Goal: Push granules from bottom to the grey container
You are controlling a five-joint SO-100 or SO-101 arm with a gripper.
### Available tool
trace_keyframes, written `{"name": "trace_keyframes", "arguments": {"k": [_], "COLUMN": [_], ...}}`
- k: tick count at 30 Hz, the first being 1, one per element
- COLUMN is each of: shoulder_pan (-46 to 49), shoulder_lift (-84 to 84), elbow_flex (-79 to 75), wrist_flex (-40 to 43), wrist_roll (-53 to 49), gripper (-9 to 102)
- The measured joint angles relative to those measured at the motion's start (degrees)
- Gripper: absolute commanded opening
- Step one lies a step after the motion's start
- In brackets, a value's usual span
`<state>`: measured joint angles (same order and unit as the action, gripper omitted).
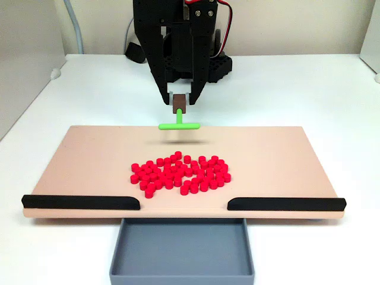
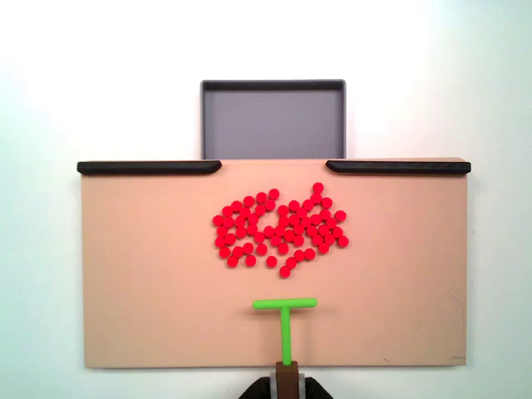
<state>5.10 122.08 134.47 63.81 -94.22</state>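
The granules [image 1: 179,176] are a cluster of small bright red pellets in the middle of the tan board [image 1: 89,154]; in both fixed views they lie together, also at the granules [image 2: 281,230]. The grey container [image 1: 181,246] is a shallow blue-grey tray sitting against the board's edge, in the gap between two black strips; it looks empty, as does the grey container [image 2: 273,123]. My gripper [image 1: 179,103] is shut on the brown stem of a green T-shaped pusher [image 1: 179,124]. The pusher [image 2: 285,309] hovers at the board side far from the tray, its crossbar apart from the pellets.
Two black strips [image 1: 80,202] [image 1: 286,203] line the board edge on either side of the tray opening. The black arm base [image 1: 178,41] stands behind the board. White tabletop surrounds the board.
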Motion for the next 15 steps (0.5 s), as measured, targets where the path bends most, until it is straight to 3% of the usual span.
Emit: {"name": "trace_keyframes", "arguments": {"k": [15], "shoulder_pan": [0.0], "shoulder_lift": [-3.08], "elbow_flex": [2.37], "wrist_flex": [-2.55], "wrist_roll": [-0.26], "gripper": [0]}}
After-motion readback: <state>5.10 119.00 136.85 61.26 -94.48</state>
